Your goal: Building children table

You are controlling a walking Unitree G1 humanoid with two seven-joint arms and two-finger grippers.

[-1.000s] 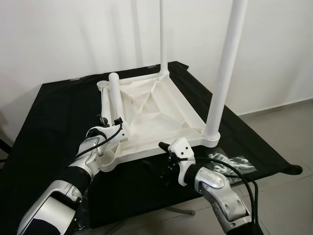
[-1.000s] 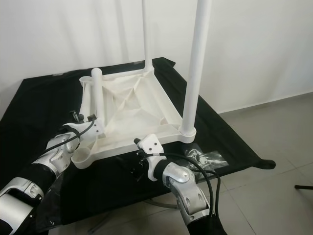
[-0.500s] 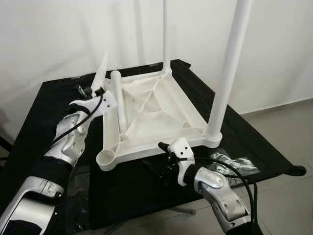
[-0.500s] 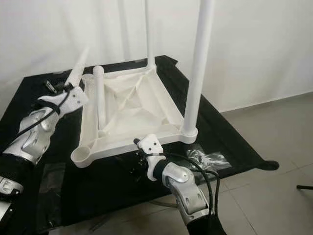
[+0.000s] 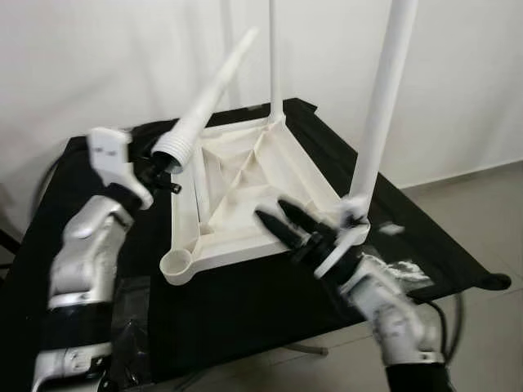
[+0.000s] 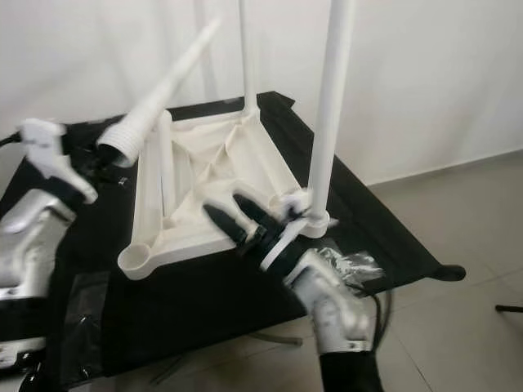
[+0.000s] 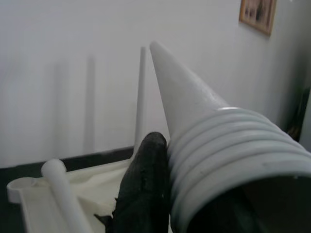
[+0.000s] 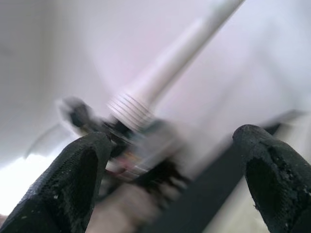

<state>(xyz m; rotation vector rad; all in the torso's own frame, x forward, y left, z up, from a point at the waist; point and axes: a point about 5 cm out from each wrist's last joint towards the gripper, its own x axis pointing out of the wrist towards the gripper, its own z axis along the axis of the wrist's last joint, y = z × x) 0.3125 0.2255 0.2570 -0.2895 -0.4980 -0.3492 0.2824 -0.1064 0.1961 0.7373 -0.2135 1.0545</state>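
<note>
The left gripper's [image 5: 160, 168] fingers are clamped on the ribbed, threaded end of a white tapered plastic table leg [image 5: 206, 95], held raised at the left of the scene, its narrow tip slanting up toward the far wall. The right gripper [image 5: 288, 222] hangs over the near edge of the white plastic tabletop [image 5: 253, 192], its two black fingers [image 8: 77, 177] spread wide apart with nothing between them; it is blurred.

The tabletop lies upside down, ribbed underside showing, on a black cloth-covered bench [image 5: 98, 245]. Two white legs stand upright in its corner sockets: one at the near right corner [image 5: 377, 106], one at the far corner [image 5: 274, 57]. A further white leg [image 6: 166, 167] lies along the tabletop's left side. The near left socket [image 5: 176, 263] is open. Clear plastic bags [image 5: 409, 273] lie on the cloth at the near right.
</note>
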